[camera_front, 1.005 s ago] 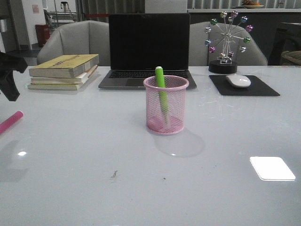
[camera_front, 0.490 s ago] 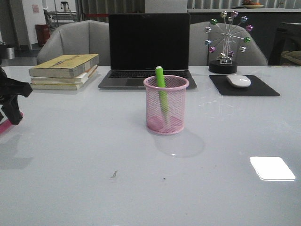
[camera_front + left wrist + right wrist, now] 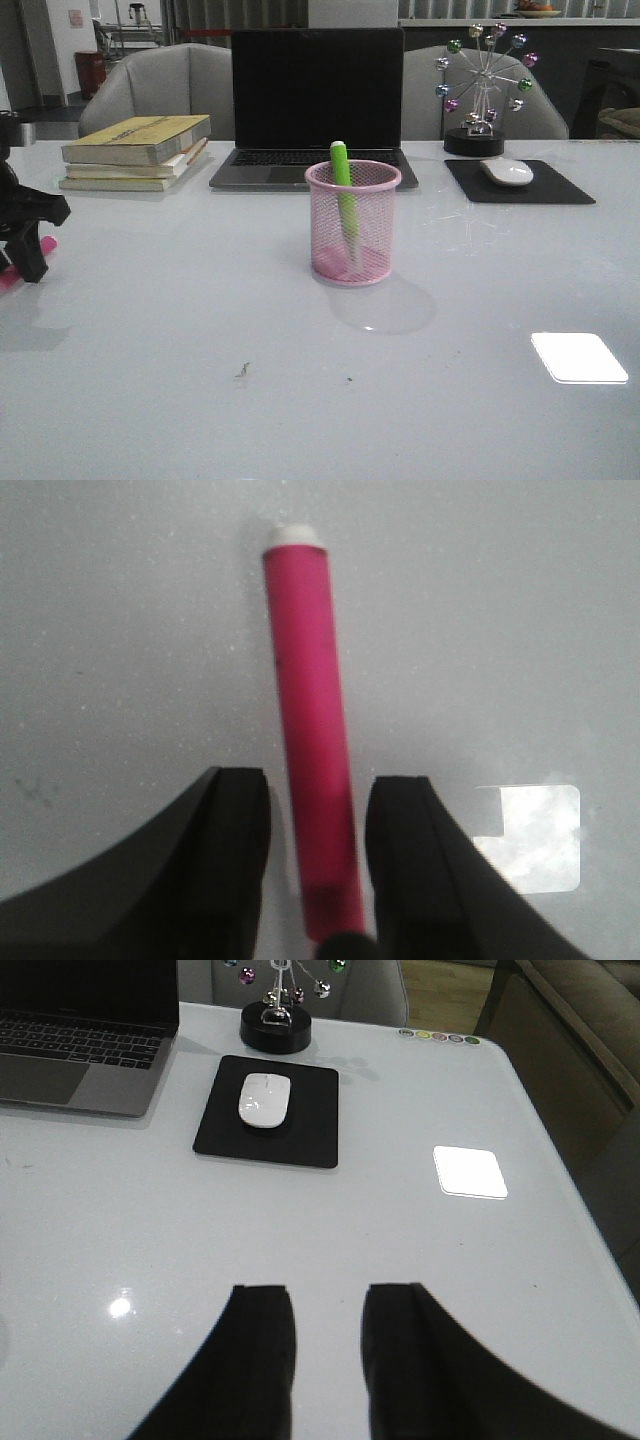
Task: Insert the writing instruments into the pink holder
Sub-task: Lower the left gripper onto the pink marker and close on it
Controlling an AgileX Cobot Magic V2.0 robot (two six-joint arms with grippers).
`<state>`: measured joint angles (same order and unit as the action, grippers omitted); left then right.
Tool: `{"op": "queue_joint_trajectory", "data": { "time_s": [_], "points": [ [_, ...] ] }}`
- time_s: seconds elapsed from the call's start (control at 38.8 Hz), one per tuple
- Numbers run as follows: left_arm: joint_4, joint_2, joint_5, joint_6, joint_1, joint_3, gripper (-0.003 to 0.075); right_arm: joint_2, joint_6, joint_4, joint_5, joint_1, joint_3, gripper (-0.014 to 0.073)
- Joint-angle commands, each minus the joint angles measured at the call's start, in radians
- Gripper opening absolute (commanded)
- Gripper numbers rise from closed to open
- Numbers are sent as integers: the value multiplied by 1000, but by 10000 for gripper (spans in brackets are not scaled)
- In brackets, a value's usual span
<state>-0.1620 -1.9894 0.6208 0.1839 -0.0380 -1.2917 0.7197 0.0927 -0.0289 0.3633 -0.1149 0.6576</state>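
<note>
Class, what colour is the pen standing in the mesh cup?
Bright green pen, clearest in the front view.

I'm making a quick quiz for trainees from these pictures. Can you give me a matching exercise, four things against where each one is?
Things:
1. green pen
2. pink pen
3. mouse
4. books

Places:
A. on the black pad
B. standing in the pink cup
C. stacked beside the laptop, on the robot's left
D. lying on the table between the open fingers of the left hand

Pairs: 1-B, 2-D, 3-A, 4-C
</note>
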Motion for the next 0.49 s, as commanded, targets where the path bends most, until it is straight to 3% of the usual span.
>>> {"op": "queue_joint_trajectory", "data": {
  "time_s": [0.0,0.18,0.39,0.46],
  "points": [
    [-8,29,-8,-4,-3,-25,324,-7,3,8,-78,-5,29,319],
    [-8,16,16,-4,-3,-25,296,-7,3,8,-78,-5,29,319],
    [-8,16,69,-4,-3,-25,111,-7,3,8,-78,-5,29,319],
    [-8,16,95,-4,-3,-25,96,-7,3,8,-78,-5,29,319]
  ]
}}
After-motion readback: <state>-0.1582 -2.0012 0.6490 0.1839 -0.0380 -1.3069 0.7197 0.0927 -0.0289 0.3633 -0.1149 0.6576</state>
